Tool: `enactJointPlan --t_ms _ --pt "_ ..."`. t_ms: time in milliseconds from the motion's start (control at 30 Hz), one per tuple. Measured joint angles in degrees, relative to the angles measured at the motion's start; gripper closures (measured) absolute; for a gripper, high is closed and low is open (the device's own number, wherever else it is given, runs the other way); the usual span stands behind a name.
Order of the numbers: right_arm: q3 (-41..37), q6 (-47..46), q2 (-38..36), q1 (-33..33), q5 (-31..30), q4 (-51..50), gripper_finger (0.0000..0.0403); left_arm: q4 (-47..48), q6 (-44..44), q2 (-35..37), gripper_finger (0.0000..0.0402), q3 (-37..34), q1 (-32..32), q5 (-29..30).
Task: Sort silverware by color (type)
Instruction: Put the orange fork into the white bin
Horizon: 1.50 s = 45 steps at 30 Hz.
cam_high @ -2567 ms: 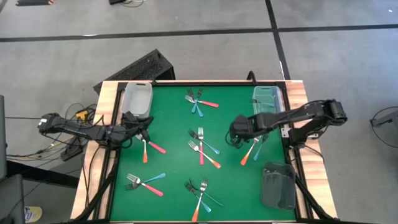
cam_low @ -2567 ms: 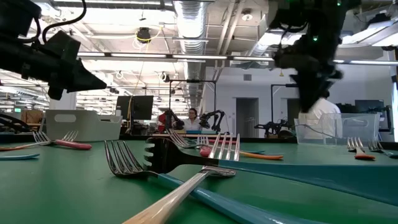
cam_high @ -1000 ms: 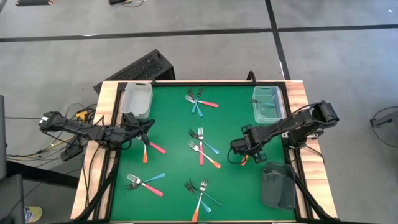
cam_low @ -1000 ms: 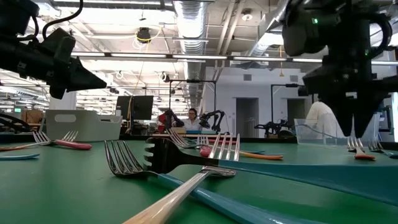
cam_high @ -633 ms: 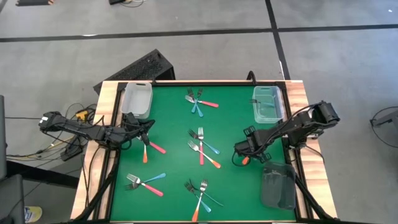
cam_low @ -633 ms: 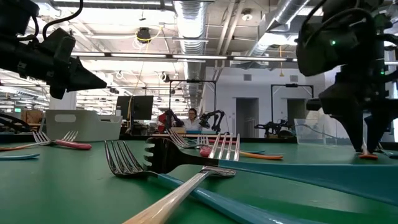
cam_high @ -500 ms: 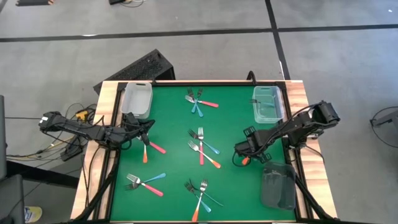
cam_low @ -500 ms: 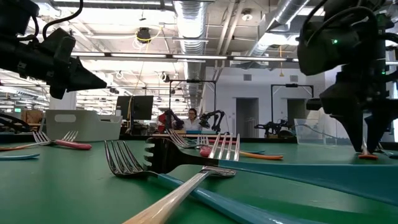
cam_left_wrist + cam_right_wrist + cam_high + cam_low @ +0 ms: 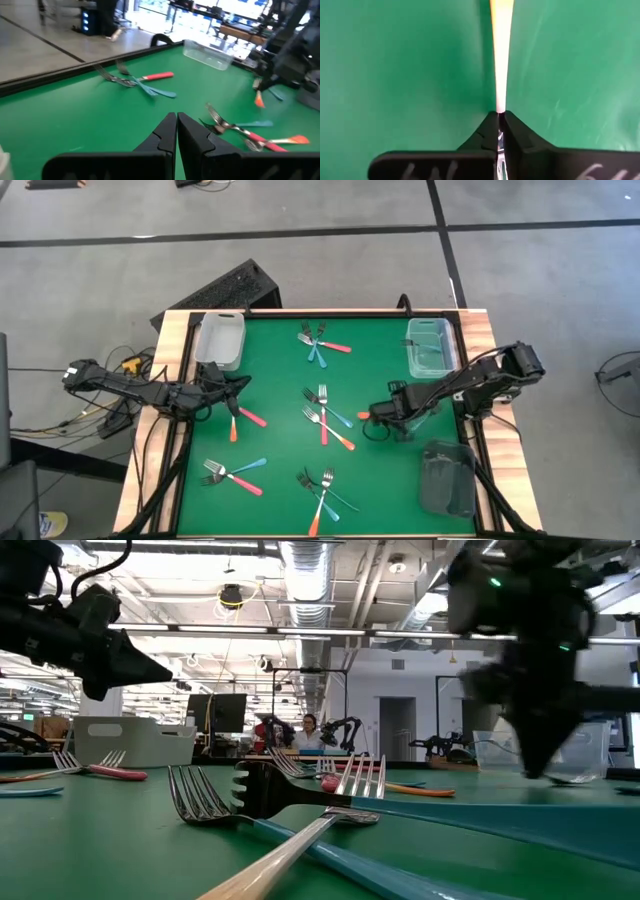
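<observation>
Right wrist view: right pincer (image 9: 498,120) seemingly clamping orange fork (image 9: 500,45).

Floor (image 9: 330,270): grey concrete, marked with dark straight lines that cross behind the table.
Table surround (image 9: 170,345): light wooden border around a green surface.
Cables (image 9: 110,365): loose dark and yellow leads on the floor at the table's left edge.
Black case (image 9: 225,288): lies tilted on the floor at the table's far left corner.
Ceiling (image 9: 310,570): exposed silver ducting (image 9: 305,560) and pipework, with bright strip lights.
Far wall (image 9: 400,690): white, with doorways.
Background: monitors (image 9: 215,712) and a seated person (image 9: 310,730).
</observation>
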<state>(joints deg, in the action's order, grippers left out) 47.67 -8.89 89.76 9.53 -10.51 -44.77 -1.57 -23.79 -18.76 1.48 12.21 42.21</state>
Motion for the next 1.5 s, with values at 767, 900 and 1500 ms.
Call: enactJointPlan --t_ms 767,900,1500 --pt "5.66 -1.20 15.81 -6.20 0.10 93.41 0.0380 -32.76 7.81 -12.92 0.0241 -0.02 0.00 -16.87" --pt "10.87 -1.07 20.26 -5.80 0.54 92.29 0.0380 -42.01 10.26 -21.56 0.0235 0.63 0.00 -17.93" --pt "20.43 1.86 23.98 -5.06 1.69 81.82 0.0379 -42.96 15.83 -41.24 0.0277 13.70 -0.02 -17.70"
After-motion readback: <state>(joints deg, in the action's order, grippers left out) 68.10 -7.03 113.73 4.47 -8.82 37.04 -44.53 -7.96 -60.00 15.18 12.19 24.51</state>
